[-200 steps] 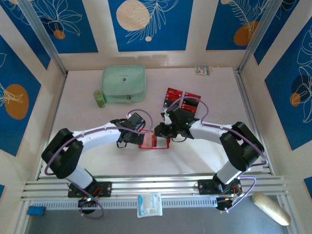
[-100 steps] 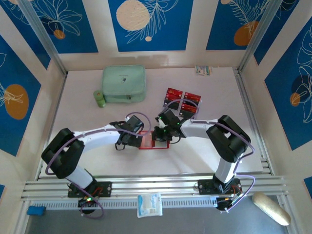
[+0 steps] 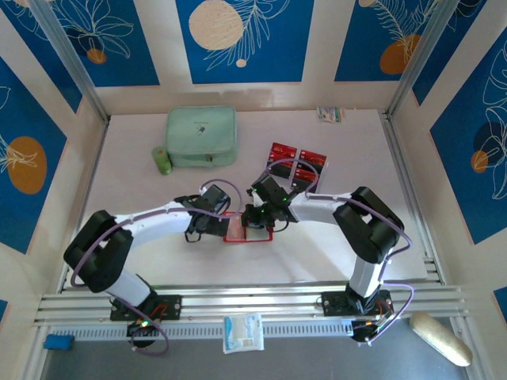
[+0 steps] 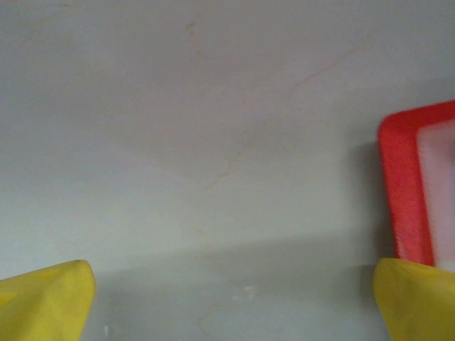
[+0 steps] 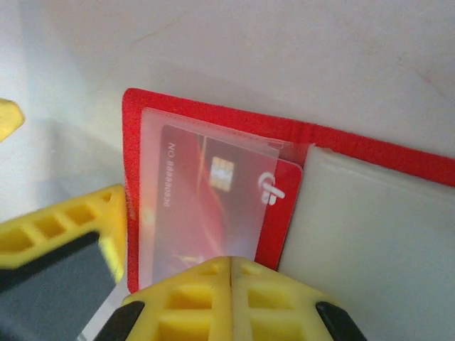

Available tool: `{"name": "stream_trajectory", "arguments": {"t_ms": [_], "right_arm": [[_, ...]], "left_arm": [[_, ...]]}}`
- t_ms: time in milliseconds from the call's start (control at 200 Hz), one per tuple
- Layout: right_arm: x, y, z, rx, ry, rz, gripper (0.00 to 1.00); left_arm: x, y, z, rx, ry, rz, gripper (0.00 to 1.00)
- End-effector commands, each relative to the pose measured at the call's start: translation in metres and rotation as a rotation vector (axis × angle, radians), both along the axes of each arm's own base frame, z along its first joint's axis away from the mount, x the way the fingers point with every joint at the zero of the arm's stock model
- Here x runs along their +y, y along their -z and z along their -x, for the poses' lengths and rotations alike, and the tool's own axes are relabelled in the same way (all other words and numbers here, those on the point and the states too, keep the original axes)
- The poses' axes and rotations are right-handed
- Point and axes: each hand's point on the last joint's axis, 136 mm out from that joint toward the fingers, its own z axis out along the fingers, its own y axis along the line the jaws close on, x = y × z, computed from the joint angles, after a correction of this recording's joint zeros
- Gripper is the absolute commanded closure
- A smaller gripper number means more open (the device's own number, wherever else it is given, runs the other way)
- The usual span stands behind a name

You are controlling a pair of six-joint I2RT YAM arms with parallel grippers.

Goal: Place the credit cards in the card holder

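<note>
The card holder (image 3: 236,236) lies open on the table, red with pale clear sleeves (image 5: 370,153). One red credit card (image 5: 213,206) sits partly inside its left sleeve. My right gripper (image 5: 231,266) is shut, fingertips pressed together at that card's near edge, over the holder (image 3: 255,220). My left gripper (image 4: 231,305) stands open and low over the table at the holder's left edge (image 4: 402,192), nothing between its fingers. One of its fingers (image 5: 64,238) rests beside the holder's left border. More credit cards (image 3: 299,165) lie in two rows behind the right gripper.
A mint-green zip case (image 3: 201,136) and a small green roll (image 3: 162,160) sit at the back left. A small packet (image 3: 330,114) lies by the back wall. Walls close in the table on three sides.
The right gripper has moved left over the holder and closed, its elbow folding up. The left arm has barely shifted.
</note>
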Motion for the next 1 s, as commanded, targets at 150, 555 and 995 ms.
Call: {"name": "stream_trajectory", "arguments": {"t_ms": [150, 555, 995], "right_arm": [[-0.011, -0.008, -0.002, -0.007, 0.024, 0.009, 0.99], [-0.007, 0.012, -0.004, 0.026, 0.023, 0.026, 1.00], [0.005, 0.024, 0.000, 0.066, 0.002, 0.018, 1.00]], "left_arm": [[0.013, 0.002, -0.001, 0.016, -0.051, 0.005, 0.00], [0.012, 0.013, -0.003, 0.036, -0.050, -0.008, 0.00], [0.010, 0.020, -0.002, 0.051, -0.047, -0.007, 0.00]]}}
